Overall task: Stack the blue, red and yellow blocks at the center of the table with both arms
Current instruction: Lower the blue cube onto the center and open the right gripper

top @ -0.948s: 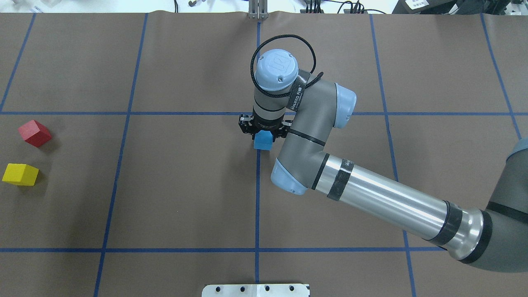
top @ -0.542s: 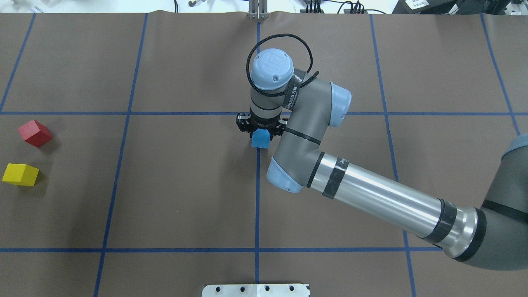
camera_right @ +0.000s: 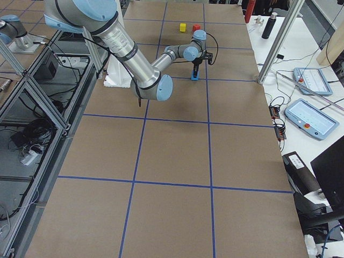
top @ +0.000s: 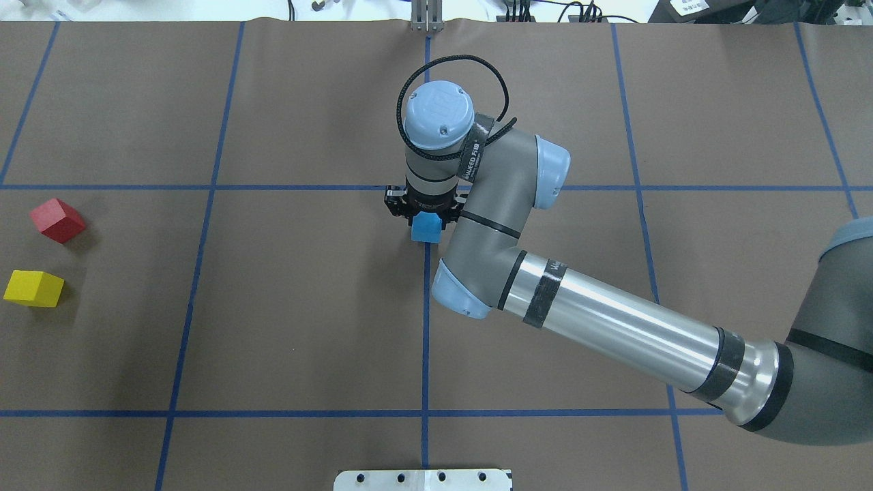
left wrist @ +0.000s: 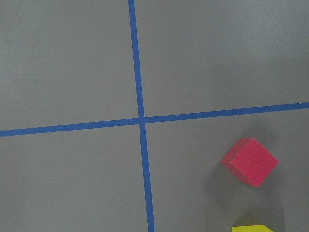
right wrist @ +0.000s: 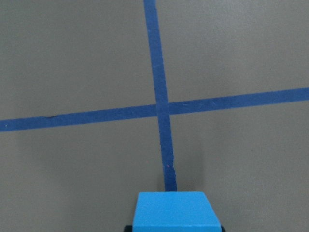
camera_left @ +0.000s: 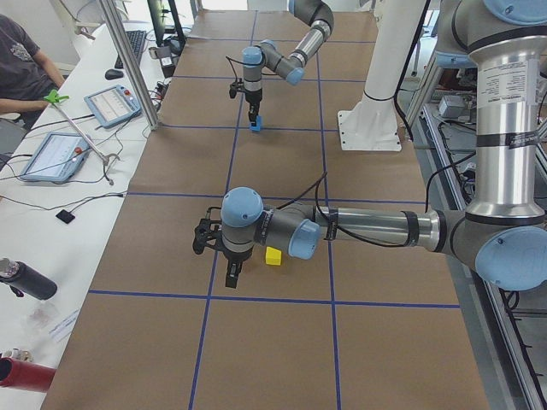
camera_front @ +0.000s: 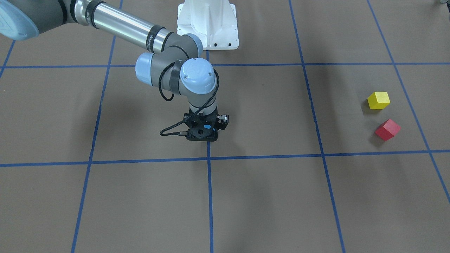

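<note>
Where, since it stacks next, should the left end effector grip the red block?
From straight above, on two opposite side faces. The red block lies flat but turned diagonal to the tape lines, so rotate the left end effector to match.

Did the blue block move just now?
Yes. In the overhead view the blue block, held in the right gripper, shifted a little left, now centred over the middle tape line.

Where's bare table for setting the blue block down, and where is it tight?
Bare paper surrounds the tape crossing just ahead of the blue block held in the right tool; the square left of it is free too. It's crowded only at the robot's far left, where the red block and yellow block sit close together, not touching.
</note>
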`<state>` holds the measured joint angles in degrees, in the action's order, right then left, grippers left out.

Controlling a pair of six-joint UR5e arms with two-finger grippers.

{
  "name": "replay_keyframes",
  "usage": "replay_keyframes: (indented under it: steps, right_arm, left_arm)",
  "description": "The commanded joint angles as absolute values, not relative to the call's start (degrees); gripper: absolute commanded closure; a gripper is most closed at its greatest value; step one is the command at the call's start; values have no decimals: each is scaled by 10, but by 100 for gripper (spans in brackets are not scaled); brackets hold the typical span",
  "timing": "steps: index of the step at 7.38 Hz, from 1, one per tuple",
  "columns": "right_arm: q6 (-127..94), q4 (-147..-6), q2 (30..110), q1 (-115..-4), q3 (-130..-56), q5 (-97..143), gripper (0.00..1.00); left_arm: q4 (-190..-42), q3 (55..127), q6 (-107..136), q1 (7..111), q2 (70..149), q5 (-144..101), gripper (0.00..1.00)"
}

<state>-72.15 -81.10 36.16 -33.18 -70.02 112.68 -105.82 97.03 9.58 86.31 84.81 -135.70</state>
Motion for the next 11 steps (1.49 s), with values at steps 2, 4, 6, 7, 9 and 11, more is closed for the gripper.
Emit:
replay_keyframes:
  steps: [2, 4, 6, 7, 9, 11]
  right_arm:
    - [-718, -811, 357, -330, -698, 1124, 65]
    - [-716, -811, 357, -330, -698, 1123, 1]
    - [-708, -811, 357, -330, -698, 1118, 0]
    - [-707, -811, 357, -330, -698, 1119, 0]
    - [-704, -810, 357, -332, -702, 1119, 0]
    - [-706, -817, 385, -351, -759, 1142, 0]
  left_arm:
    - [-1058, 970, 96, 863, 848, -1357, 0]
    - [-1058, 970, 96, 863, 848, -1357, 0]
    - [-1058, 970, 96, 863, 848, -1357, 0]
    - [-1058, 969, 96, 863, 848, -1357, 0]
    - [-1059, 965, 115, 858, 848, -1355, 0]
    - [-1091, 957, 197, 786, 862, -1327, 0]
